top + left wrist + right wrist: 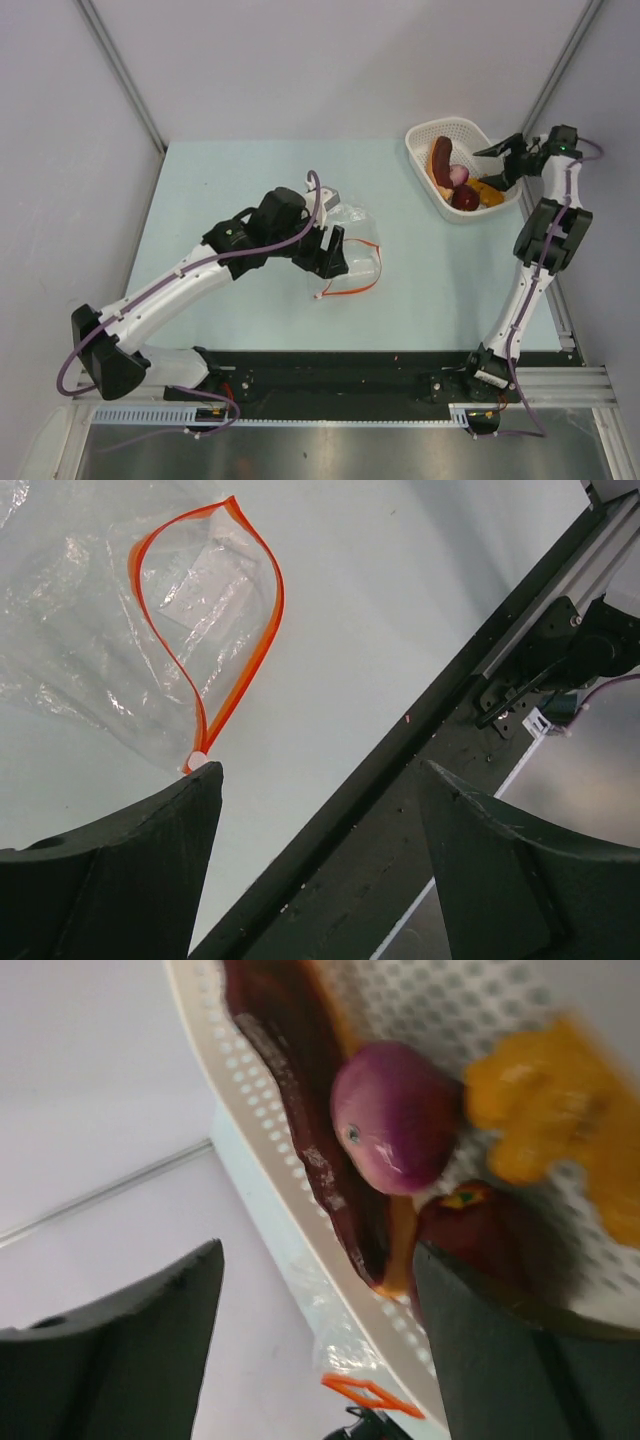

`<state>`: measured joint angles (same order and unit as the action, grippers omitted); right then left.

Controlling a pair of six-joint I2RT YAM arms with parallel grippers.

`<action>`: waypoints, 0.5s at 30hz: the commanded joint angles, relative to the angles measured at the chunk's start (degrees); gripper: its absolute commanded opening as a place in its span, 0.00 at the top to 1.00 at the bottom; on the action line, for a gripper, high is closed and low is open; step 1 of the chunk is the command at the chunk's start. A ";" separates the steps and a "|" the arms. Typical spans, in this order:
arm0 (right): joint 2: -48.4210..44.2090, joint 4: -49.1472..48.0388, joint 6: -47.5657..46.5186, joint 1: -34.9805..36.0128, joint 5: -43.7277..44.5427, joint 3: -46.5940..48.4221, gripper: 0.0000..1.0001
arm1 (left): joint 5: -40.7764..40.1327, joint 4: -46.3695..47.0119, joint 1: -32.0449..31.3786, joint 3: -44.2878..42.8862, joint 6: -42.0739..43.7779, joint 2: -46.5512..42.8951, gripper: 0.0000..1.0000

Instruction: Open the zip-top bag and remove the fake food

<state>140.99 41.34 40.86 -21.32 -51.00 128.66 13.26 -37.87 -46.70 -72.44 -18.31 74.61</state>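
The zip-top bag (358, 243) lies crumpled on the table in front of my left gripper (335, 262). In the left wrist view the zip-top bag (120, 630) has its orange zip strip (262, 600) spread into an open loop, and only a white label shows inside. Its white slider tab (197, 760) sits just beyond my left finger (150, 860). My left gripper (318, 770) is open and holds nothing. The fake food lies in the white basket (420, 135): a reddish-brown slice (300, 1090), a purple bulb (395, 1120), orange chunks (540, 1120) and a maroon lump (490, 1230). My right gripper (497, 165) hangs open over the basket's right side.
The perforated white basket (230, 1070) stands at the table's back right corner. A black rail (400, 780) and the arm bases run along the near edge. Grey walls close in the left, back and right sides.
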 commanded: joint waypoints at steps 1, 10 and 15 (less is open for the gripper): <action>-5.71 14.08 -6.81 -2.23 8.35 7.99 0.18 | -2.44 -0.45 -0.15 0.81 -2.70 -4.38 0.17; -33.56 21.34 -20.29 24.88 49.67 -12.87 0.09 | -9.82 17.98 -0.32 14.33 -8.49 -19.66 0.00; -57.45 11.22 -17.23 48.60 54.07 -35.82 0.00 | -16.41 25.12 -0.68 21.90 -11.66 -28.19 0.00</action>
<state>99.90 53.56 23.97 14.39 -6.35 105.84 3.46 -22.83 -46.94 -54.22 -25.80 51.16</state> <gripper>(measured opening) 0.983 0.996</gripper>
